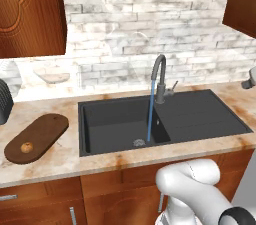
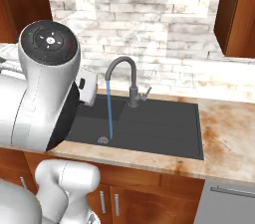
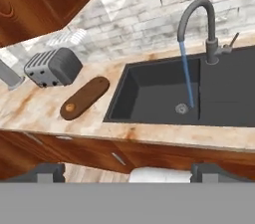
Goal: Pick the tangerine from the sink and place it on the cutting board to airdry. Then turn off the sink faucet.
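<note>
The tangerine (image 1: pixel 26 146) lies on the near end of the dark brown cutting board (image 1: pixel 42 133), on the counter left of the sink (image 1: pixel 210 114). In the hand view the tangerine (image 3: pixel 70 107) rests on the board (image 3: pixel 88 94) too. The faucet (image 1: pixel 159 76) arches over the black basin, and a blue stream of water (image 1: pixel 150 114) runs down to the drain (image 1: pixel 139 142). Its small lever (image 1: pixel 172 88) sticks out to the right. My gripper (image 3: pixel 129 172) is open with nothing between its fingertips (image 3: pixel 47 170). It hangs back in front of the counter, well away from the faucet (image 3: pixel 211 34) and the sink (image 3: pixel 149 93).
A grey toaster (image 3: pixel 52 66) stands on the counter left of the board. A pale reflection shows on the brick wall. Wooden wall cabinets (image 1: pixel 30 11) hang above both ends. My white arm (image 2: pixel 45 93) covers the left side of the right base view.
</note>
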Controlling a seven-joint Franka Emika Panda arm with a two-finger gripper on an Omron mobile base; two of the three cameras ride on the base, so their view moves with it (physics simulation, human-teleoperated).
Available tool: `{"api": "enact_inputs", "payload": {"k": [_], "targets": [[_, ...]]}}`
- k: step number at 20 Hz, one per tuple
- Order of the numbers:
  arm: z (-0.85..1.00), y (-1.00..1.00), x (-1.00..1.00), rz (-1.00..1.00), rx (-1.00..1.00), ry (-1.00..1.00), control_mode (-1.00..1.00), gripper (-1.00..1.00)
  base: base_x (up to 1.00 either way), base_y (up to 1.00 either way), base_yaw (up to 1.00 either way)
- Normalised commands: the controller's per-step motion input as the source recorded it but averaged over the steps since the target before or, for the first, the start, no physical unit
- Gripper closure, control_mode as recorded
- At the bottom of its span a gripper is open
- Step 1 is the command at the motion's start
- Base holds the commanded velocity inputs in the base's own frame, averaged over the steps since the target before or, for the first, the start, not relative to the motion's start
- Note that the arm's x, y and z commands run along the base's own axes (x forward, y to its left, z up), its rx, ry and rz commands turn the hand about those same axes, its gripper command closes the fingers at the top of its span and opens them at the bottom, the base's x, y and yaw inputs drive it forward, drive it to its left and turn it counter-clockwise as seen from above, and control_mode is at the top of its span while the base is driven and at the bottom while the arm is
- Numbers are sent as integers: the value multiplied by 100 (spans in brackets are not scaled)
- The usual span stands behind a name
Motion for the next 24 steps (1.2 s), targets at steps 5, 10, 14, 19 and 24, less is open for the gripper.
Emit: {"api": "enact_inputs", "payload": {"k": [5, 10, 14, 19, 24], "targets": [[-11, -26, -8, 23, 10, -3, -100, -100, 0, 0, 0], [-17, -1, -16, 21, 5, 0, -100, -100, 0, 0, 0], [-26, -2, 2, 18, 0, -9, -100, -100, 0, 0, 0], [-23, -7, 27, 19, 5, -9, -100, -100, 0, 0, 0], [-21, -9, 40, 25, 10, -9, -100, -100, 0, 0, 0]]}}
